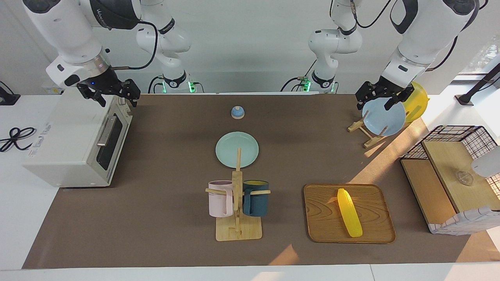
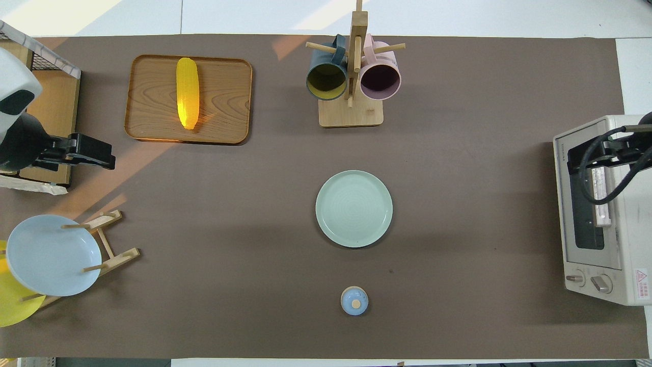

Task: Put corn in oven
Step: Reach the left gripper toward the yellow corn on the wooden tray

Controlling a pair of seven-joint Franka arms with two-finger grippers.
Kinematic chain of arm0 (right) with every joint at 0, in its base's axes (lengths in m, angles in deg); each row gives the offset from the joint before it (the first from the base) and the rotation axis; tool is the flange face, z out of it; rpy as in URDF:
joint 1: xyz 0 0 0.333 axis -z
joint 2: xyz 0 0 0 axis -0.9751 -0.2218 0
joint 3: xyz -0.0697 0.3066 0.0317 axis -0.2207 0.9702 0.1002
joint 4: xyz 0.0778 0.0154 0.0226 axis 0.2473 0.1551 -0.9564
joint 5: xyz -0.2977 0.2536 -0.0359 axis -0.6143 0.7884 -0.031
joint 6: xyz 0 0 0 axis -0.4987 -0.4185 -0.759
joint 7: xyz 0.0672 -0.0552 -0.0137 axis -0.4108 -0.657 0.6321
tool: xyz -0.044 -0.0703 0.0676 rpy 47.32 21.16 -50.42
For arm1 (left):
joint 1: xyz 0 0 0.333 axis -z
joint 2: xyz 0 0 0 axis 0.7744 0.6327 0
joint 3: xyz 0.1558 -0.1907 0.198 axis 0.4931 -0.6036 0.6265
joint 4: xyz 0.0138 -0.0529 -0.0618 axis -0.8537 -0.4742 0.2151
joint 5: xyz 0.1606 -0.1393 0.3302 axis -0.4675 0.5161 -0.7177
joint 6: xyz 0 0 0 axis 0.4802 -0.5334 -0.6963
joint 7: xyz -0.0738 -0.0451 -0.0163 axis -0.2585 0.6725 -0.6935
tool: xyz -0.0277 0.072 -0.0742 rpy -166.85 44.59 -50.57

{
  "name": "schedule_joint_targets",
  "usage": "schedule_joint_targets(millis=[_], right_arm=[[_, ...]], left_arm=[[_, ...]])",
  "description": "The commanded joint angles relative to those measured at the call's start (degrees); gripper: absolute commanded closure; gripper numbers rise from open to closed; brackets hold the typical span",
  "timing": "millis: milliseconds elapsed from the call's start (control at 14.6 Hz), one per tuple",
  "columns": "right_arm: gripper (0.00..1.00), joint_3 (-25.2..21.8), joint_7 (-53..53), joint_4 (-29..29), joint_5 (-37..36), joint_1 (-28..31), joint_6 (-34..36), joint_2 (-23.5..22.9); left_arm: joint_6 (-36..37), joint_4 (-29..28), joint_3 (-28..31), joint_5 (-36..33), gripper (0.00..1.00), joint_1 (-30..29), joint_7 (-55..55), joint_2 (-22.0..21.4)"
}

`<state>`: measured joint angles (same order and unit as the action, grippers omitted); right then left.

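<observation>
Yellow and glossy, lying flat on a wooden tray (image 1: 314, 218) in the lower right of the facing view: corn (image 1: 349, 212), tapered tip pointed toward the robots, nothing touching it. In the overhead view, upper left of the frame.

Off-white at the facing view's left edge, at the right arm's end of the table: oven (image 1: 74, 144), dark glass door up and closed, bar handle across it. Well apart from the corn, with most of the table's width between.

Hanging at the upper left of the facing view, over the oven's top corner nearest the robots: right gripper (image 1: 112, 93), fingers spread, holding nothing.

Hanging at the upper right of the facing view, over a wooden rack (image 1: 367, 134) with a pale blue plate (image 1: 384, 119) and a yellow plate (image 1: 417, 102) propped on edge: left gripper (image 1: 384, 99), fingers likewise spread and empty.

At the centre of the frame, flat on the brown mat: teal plate (image 1: 237, 149). Above it in the frame, nearer the robots: small blue knobbed lid (image 1: 237, 112). Below it: mug stand (image 1: 238, 232) with a pink mug (image 1: 220, 203) and a dark blue mug (image 1: 256, 203) hung on its pegs.

At the right edge of the frame: wire basket (image 1: 455, 130) with wooden boards.
</observation>
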<state>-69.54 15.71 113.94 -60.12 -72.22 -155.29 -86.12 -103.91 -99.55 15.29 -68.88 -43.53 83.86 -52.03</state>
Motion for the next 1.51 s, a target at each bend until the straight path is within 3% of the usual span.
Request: schedule_joint_targets(millis=[0, 550, 618, 756, 824, 1099, 1305, 1443], right_arm=[[0.00, 0.29, 0.63, 0.83, 1.59, 0.84, -0.75, 0.73], [0.00, -0.06, 0.37, 2.32, 0.80, 1.10, -1.19, 1.34], [0.04, -0.07, 0.37, 3.02, 0.71, 1.80, -2.49, 1.43], [0.89, -0.07, -1.90, 9.50, 0.80, 4.86, -7.84, 4.06], [1.00, -0.07, -4.09, 13.62, 0.71, 5.75, -11.35, 5.81], [1.00, -0.33, -11.85, 27.44, 0.19, 8.12, -24.46, 10.13], [1.00, -0.24, -11.94, 27.99, -6.57, 8.22, -25.18, 9.43], [1.00, -0.24, -11.85, 28.25, -6.85, 8.31, -25.62, 8.73]], left_arm=[[-0.81, -0.75, 0.29, -0.88, 0.00, 0.34, -0.68, -0.84], [-2.99, -1.18, 0.29, -0.96, 0.00, 0.43, -0.76, -0.84], [-3.79, -1.27, 0.29, -0.96, 0.00, 0.43, -0.76, -0.76], [-5.37, -1.27, 0.29, -0.96, 0.00, 0.43, -1.11, -0.58], [-5.72, -1.19, 0.29, -0.96, 0.00, 0.34, -1.03, -0.32], [-9.49, -0.66, 0.20, -0.88, 0.00, 0.34, -0.68, 3.80], [-12.31, 2.06, 0.20, -1.14, 0.00, 0.43, -0.50, 11.08], [-13.81, 6.44, 0.11, -0.96, 0.00, 0.34, -0.32, 17.93]])
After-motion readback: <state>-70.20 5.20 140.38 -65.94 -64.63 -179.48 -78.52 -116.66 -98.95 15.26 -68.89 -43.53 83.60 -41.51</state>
